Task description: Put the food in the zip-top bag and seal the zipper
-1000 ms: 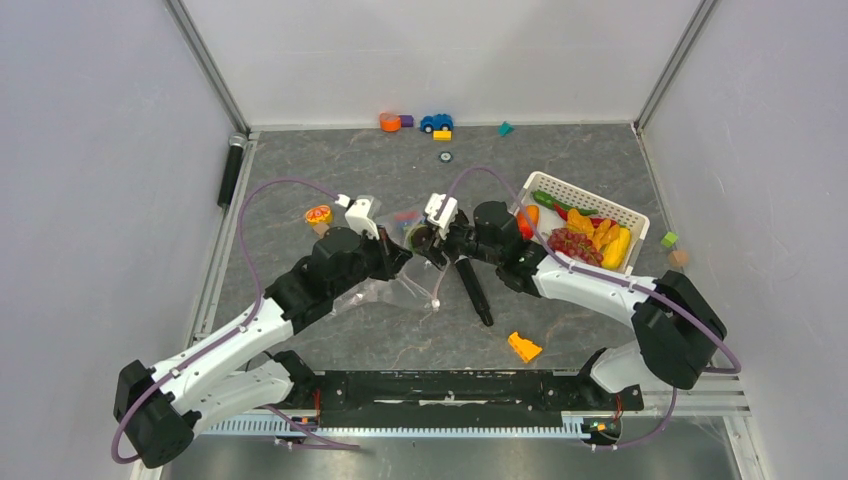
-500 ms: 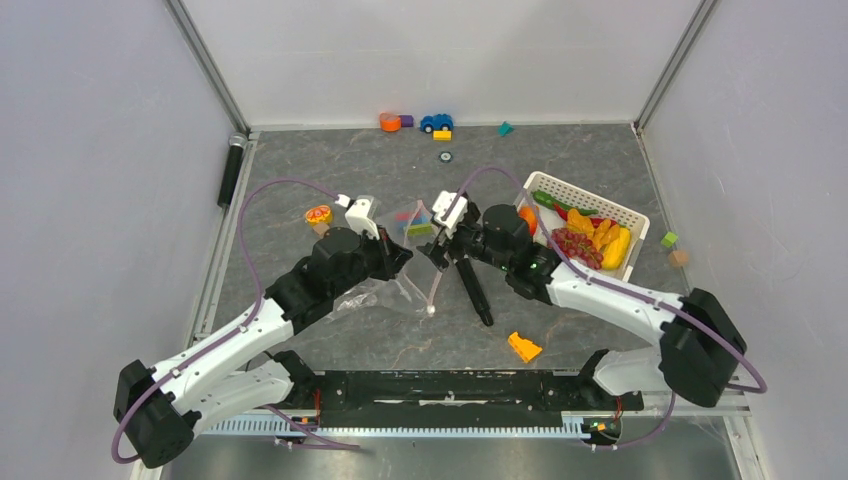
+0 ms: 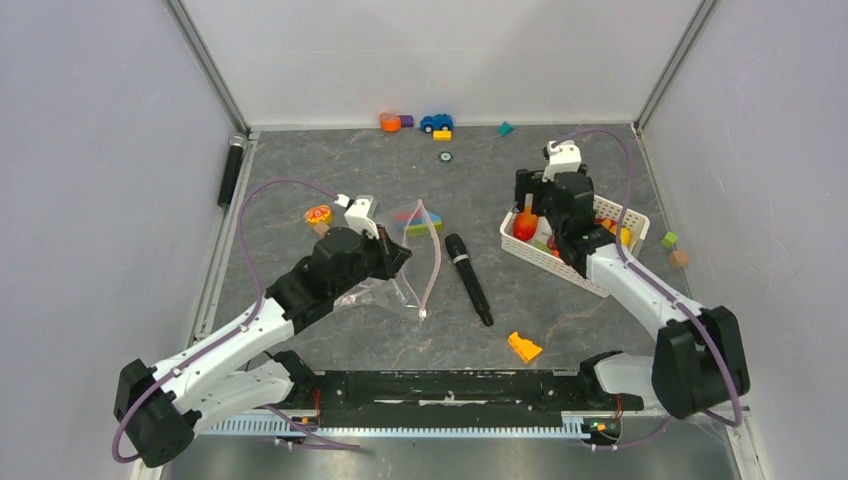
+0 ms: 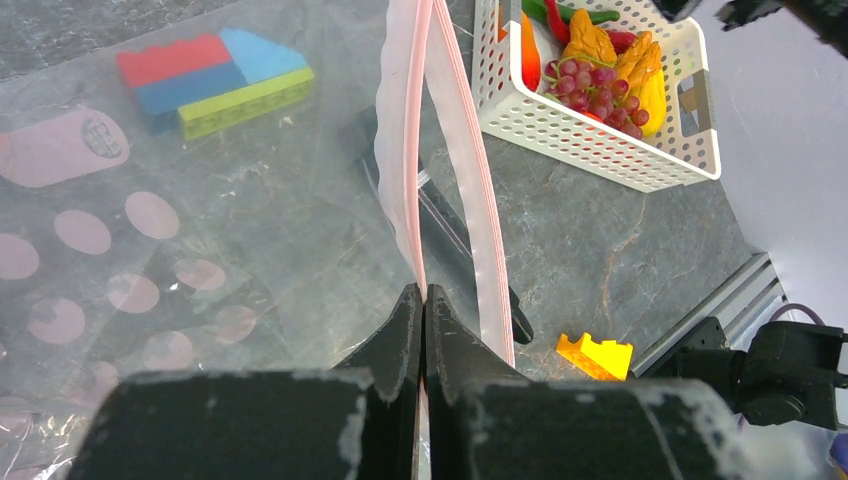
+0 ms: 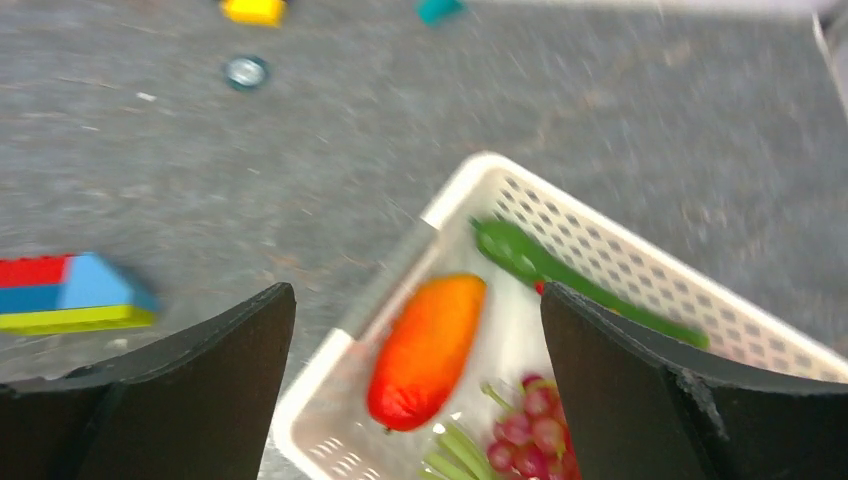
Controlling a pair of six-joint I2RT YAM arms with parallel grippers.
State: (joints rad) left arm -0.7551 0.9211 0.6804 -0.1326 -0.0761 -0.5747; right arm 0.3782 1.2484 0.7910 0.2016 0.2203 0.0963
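The orange-red food piece (image 5: 427, 350) lies in the white basket (image 5: 620, 255) at the bench's far right, lengthwise beneath the wide-open, empty right tool (image 5: 412, 300), while the distant left tool (image 4: 422, 300) is clamped on the zipper (image 4: 405, 150) of the zip-top bag (image 4: 200, 220).

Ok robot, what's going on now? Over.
Left fingers shut on zipper of zip-top bag. Right fingers open above basket of food. Microphone lies between bag and basket.

Dark grey marbled table (image 3: 330, 180) carries white lattice basket (image 3: 540, 255) right, black microphone (image 3: 468, 278) centre, orange block (image 3: 523, 347) near edge, zip-top bag (image 3: 372, 292) left-centre, brick stack (image 3: 420, 227) near it, blue toy car (image 3: 436, 122) far edge.
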